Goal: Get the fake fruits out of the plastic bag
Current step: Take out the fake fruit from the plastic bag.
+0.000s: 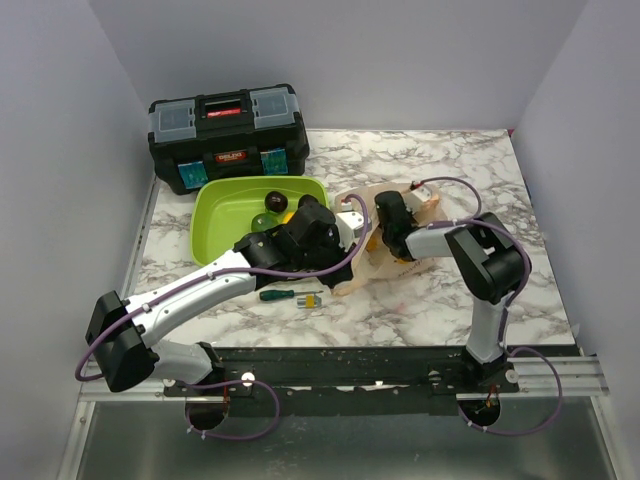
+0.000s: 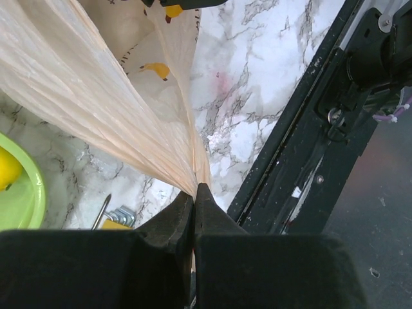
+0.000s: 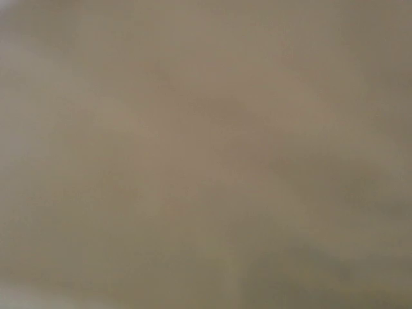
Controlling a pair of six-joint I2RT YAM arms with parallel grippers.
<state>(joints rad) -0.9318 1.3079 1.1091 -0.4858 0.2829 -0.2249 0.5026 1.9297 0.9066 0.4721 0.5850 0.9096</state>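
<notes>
Currently left arm stretched far-right past tray (image 1: 215,225); left gripper (image 2: 194,191) clamped on plastic bag (image 2: 84,84), mid-table. Right gripper (image 1: 385,225) sunk in bag, jaw state unseen. Bag kept well apart from right table (image 1: 520,290) edge.

Black-jointed silver arms (image 1: 195,292) with purple cables (image 1: 450,181).

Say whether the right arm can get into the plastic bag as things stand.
Probably yes. The left gripper is shut on a bunched edge of the plastic bag, holding it taut, and the right gripper sits at the bag; its wrist view shows only blurred tan film, so it may be inside.
</notes>
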